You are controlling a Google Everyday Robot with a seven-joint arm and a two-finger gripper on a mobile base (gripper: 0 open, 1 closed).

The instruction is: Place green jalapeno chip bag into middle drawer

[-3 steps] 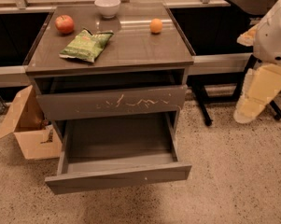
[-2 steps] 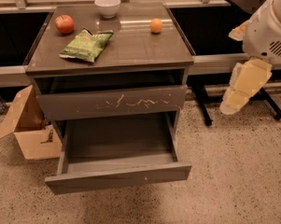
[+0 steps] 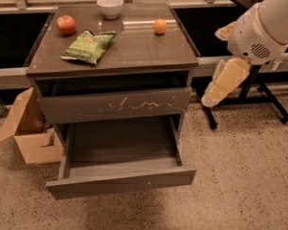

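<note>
The green jalapeno chip bag (image 3: 88,47) lies flat on the tabletop (image 3: 143,51), well apart from the hand (image 3: 214,94), which hangs beyond the tabletop's right edge; it is released. The middle drawer (image 3: 122,182) stands pulled out. One bag, one apple (image 3: 66,24), one orange (image 3: 160,26), one bowl (image 3: 110,6), one cardboard box (image 3: 31,133).

Two drawers (image 3: 114,105) (image 3: 122,182), one bag (image 3: 88,47), apple (image 3: 66,24), orange (image 3: 160,26), bowl (image 3: 110,6), box (image 3: 29,135), tool (image 3: 211,98) at right

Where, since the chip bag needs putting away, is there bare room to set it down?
The open drawer shows a bare floor. On the cabinet top, the front right between chip bag and orange is free; apple and bowl crowd the back left. The gripper hangs right of it.
</note>
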